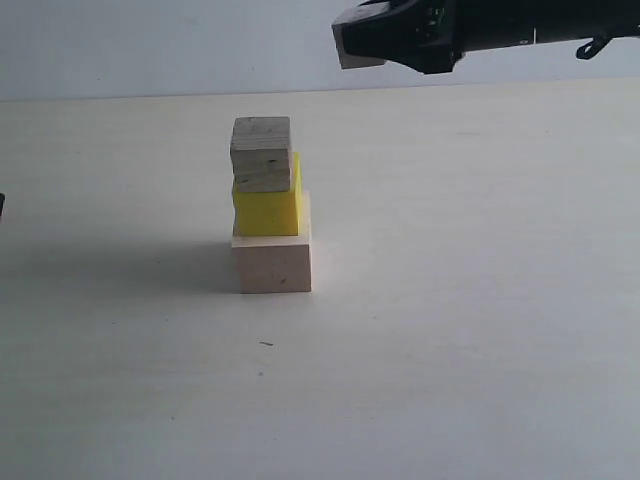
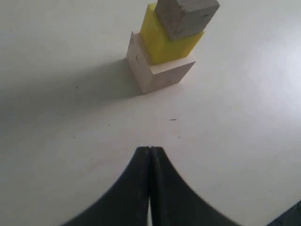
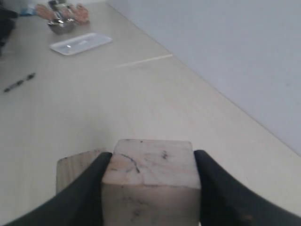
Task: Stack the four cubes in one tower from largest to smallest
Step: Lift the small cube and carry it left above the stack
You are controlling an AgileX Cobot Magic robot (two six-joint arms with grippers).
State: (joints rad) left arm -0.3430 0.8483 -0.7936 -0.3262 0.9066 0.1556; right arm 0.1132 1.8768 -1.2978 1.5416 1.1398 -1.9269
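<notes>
Closest to us, the small cube sits clamped in the right hand, its black fingers pressed against two opposite sides. We see faint dark marks on the cube's pale top face. In the exterior view this hand hangs high over the desk, up and to the right of the tower and well clear of it, with the cube poking out at its tip.

Our left hand is closed on nothing, with its two dark fingers touching along their length. It is high over the bare desk, and the tower stands well ahead of it.

We count three cubes in the tower. The pale cube rests on the desk as the base. The yellow cube sits on top of it. The grainy cube sits on the yellow one but not squarely, so a strip of yellow shows beside it on the right in the exterior view. Nothing lies on the grainy cube's top face. A soft shadow spreads over the desk to the tower's left.

Farther out in the right wrist view we see a clear flat tray and a metal bowl lying far down the desk. A thin dark stick-like thing lies apart from them. A plain pale wall runs along the desk's far edge.
</notes>
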